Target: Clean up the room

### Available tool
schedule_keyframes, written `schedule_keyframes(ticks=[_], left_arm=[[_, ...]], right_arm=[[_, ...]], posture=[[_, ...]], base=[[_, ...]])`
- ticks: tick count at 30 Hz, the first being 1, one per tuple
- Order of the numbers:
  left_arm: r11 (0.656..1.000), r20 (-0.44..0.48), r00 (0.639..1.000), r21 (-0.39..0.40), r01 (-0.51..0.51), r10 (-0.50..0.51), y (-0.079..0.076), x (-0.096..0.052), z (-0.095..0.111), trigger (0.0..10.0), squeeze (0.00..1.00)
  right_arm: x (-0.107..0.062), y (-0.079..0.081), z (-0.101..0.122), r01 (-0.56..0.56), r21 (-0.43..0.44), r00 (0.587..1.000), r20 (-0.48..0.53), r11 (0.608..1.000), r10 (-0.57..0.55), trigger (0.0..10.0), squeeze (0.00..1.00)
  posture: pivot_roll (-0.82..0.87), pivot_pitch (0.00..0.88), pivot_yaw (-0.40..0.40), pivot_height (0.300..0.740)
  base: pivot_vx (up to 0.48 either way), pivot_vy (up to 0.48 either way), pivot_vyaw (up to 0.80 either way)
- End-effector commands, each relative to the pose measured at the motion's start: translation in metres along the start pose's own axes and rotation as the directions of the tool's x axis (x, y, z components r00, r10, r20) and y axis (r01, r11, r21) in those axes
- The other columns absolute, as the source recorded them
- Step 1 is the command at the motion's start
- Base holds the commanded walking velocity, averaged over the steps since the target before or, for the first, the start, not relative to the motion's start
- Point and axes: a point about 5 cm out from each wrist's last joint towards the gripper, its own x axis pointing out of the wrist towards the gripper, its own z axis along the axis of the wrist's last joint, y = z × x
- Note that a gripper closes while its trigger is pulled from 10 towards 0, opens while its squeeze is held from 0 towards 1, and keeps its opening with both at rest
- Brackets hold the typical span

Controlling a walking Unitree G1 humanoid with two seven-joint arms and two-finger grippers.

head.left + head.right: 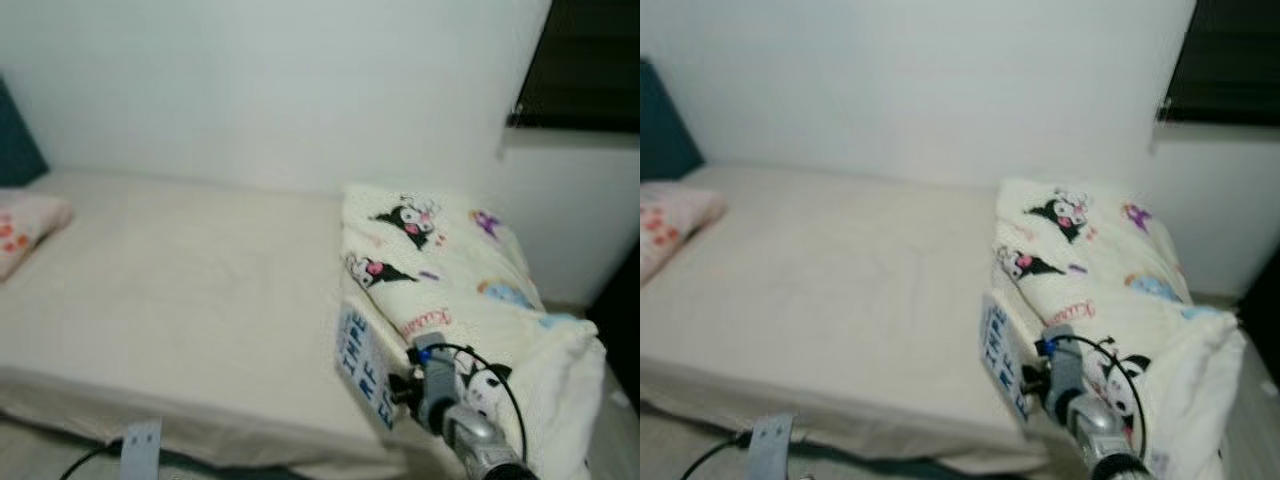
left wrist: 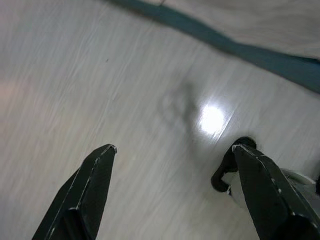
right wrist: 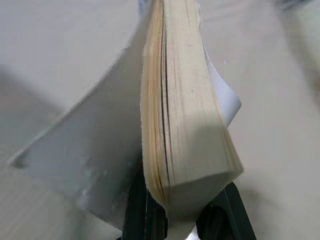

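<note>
My right gripper (image 1: 400, 385) is shut on a book (image 1: 362, 362) with a white cover and blue lettering, held upright above the bed's near right edge. In the right wrist view the book (image 3: 185, 125) shows its cream page edges, with a black finger (image 3: 137, 210) on each side of it and the loose cover hanging off to one side. A folded cream blanket (image 1: 450, 290) with cartoon prints lies on the bed just right of the book. My left gripper (image 2: 172, 155) hangs open over a pale wood floor (image 2: 100, 85).
The bed (image 1: 190, 290) with a cream sheet spans the view, against a white wall. A floral pillow (image 1: 25, 230) lies at its far left end. A dark window (image 1: 585, 65) is at the upper right. A robot foot (image 2: 235, 172) stands on the floor.
</note>
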Motion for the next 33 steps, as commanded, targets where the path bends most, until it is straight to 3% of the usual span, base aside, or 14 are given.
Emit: schedule_keyframes(ticks=[1, 13, 21, 33], left_arm=[[1.000, -0.008, 1.000, 0.013, 0.002, -0.002, 0.001, 0.000, -0.001, 10.0, 0.00], [0.998, -0.007, 1.000, 0.053, 0.022, -0.022, -0.002, 0.000, -0.001, 10.0, 0.00], [0.993, 0.029, 0.996, 0.088, 0.076, -0.079, -0.014, 0.000, 0.007, 10.0, 0.00], [0.992, 0.029, 0.995, 0.083, 0.091, -0.093, -0.016, -0.001, 0.006, 10.0, 0.00]], right_arm=[[0.002, 0.000, 0.006, -0.009, -0.026, 1.000, 0.021, 1.000, 0.010, 10.0, 0.00], [0.000, -0.001, 0.003, -0.007, -0.024, 1.000, 0.010, 1.000, 0.008, 10.0, 0.00], [-0.015, -0.015, -0.023, 0.100, 0.149, 0.994, -0.049, 0.984, -0.093, 10.0, 0.00], [-0.023, -0.014, -0.039, 0.090, 0.123, 0.992, -0.101, 0.988, -0.077, 10.0, 0.00]], posture=[[-0.01, 0.000, -0.022, 0.740], [-0.03, 0.000, -0.024, 0.740], [-0.03, 0.000, -0.022, 0.740], [-0.04, 0.000, -0.018, 0.740]], base=[[0.000, 0.000, 0.69], [0.000, 0.000, 0.70], [0.000, 0.000, 0.70], [0.000, 0.000, 0.70]])
